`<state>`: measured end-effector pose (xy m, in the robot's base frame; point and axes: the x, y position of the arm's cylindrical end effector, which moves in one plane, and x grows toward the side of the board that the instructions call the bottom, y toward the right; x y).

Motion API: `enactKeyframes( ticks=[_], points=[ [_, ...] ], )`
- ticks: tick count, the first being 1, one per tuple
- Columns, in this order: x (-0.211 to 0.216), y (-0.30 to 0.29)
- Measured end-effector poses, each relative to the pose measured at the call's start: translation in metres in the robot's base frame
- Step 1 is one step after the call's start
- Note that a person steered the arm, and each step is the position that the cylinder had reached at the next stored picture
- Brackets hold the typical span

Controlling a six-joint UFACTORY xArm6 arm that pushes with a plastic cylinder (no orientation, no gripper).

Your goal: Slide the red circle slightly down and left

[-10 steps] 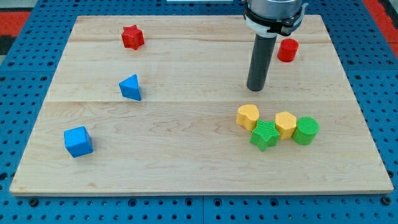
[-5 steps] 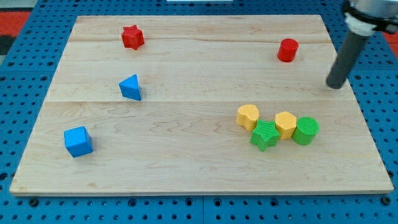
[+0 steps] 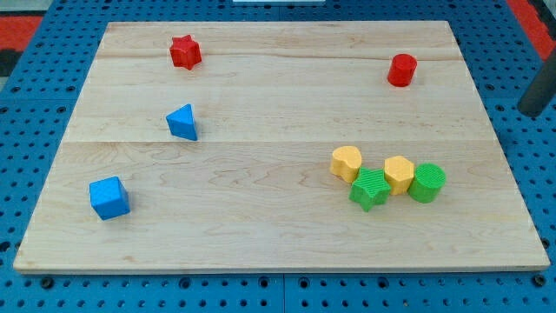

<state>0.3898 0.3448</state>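
Since the earlier frames the rod has travelled from the board's upper middle out to the view's right edge; none of the blocks has shifted. Only a short dark length of the rod shows now at the right border, with my tip [image 3: 530, 114] off the wooden table [image 3: 261, 87], over the blue pegboard [image 3: 521, 174], well apart from every block. It is a plain rod with no jaws, so the tool has no apart or together state to report.

Count: eight blocks. Two red: the red circle [image 3: 401, 69] and a red star [image 3: 184, 51]. Two blue: a blue triangle [image 3: 182, 122] and a blue cube [image 3: 109, 197]. Two yellow: one yellow block [image 3: 346, 163] and a second yellow block [image 3: 399, 173], shapes not certain. Two green: a green star [image 3: 369, 189] and a green circle [image 3: 426, 183].

Position of the task's thing: the red circle stands in the upper right of the frame, near the table's top edge and nearer its right edge than its centre, upright and alone.

Open room: bare wood lies below and to the left of the red circle across the board's middle.

Surroundings: the yellow and green blocks form a tight touching cluster in the lower right, well below the red circle. The red star and both blue blocks sit on the frame's left half, far off.
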Motion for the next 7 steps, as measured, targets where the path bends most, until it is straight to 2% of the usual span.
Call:
enactKeyframes(
  ticks=[1, 2, 3, 5, 7],
  points=[
    [-0.022, -0.016],
    [-0.064, -0.049],
    [-0.079, -0.062],
    [-0.083, -0.082],
    [-0.105, -0.164]
  ],
)
